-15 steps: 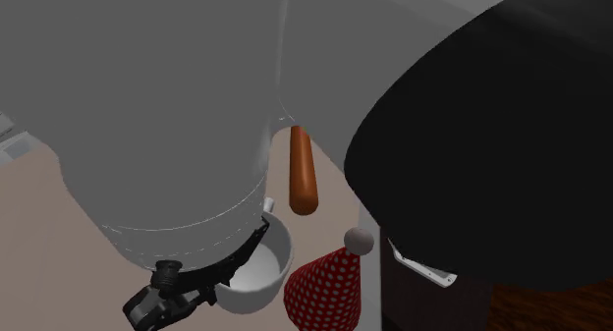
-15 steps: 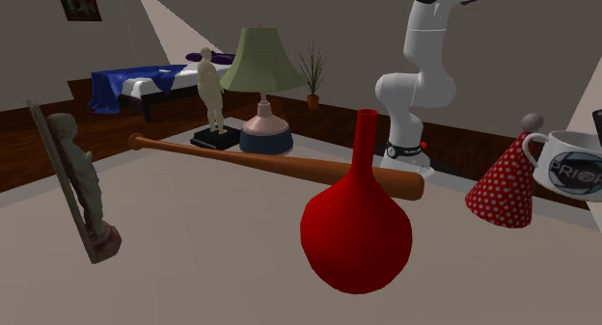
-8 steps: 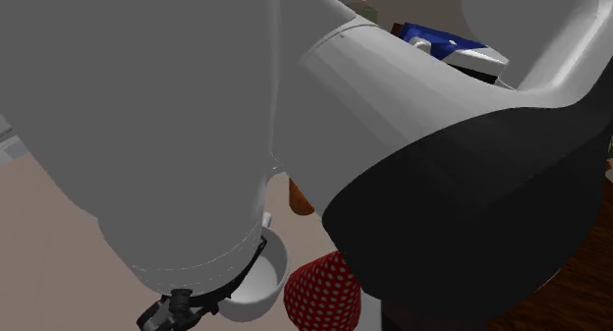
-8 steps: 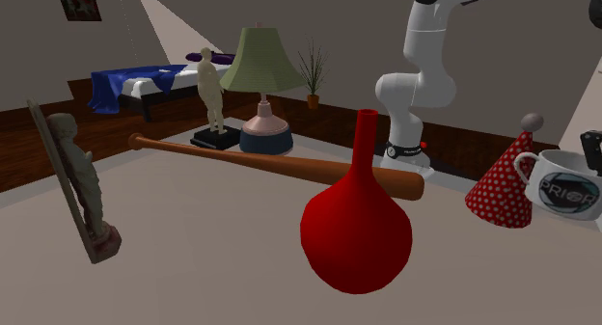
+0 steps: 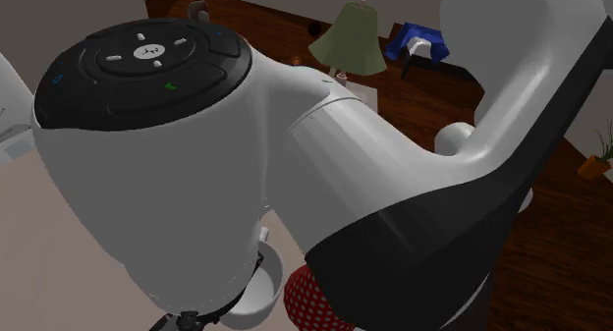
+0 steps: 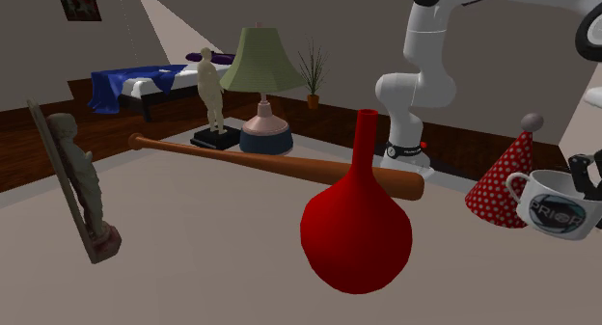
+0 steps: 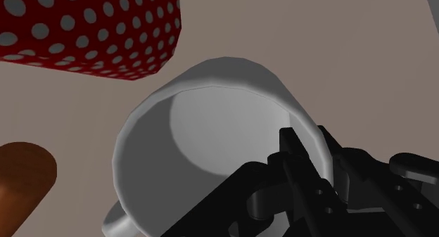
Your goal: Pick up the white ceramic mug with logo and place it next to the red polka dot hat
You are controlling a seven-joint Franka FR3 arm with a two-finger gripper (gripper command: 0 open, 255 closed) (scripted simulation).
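arm (image 6: 424,72) bent down, gripper (image 7: 309,141) pinching rim of white mug (image 7: 211,123), beside red spotted hat (image 7: 91,28)

Lower right of the second exterior view: the mug (image 6: 555,205) is white with a dark round logo (image 6: 563,217) in pale letters. The hat (image 6: 502,186) is red with white polka dots (grey pompom (image 6: 532,121) on top). Centre frame: a glossy red vase (image 6: 356,231), a brown bat (image 6: 275,164) — and, upper middle, an olive-green lampshade (image 6: 260,61).

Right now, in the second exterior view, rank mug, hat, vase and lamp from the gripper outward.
1. White mug, held in the gripper.
2. Red polka dot hat, beside the mug.
3. Red vase, view's centre.
4. Lamp, far back left.
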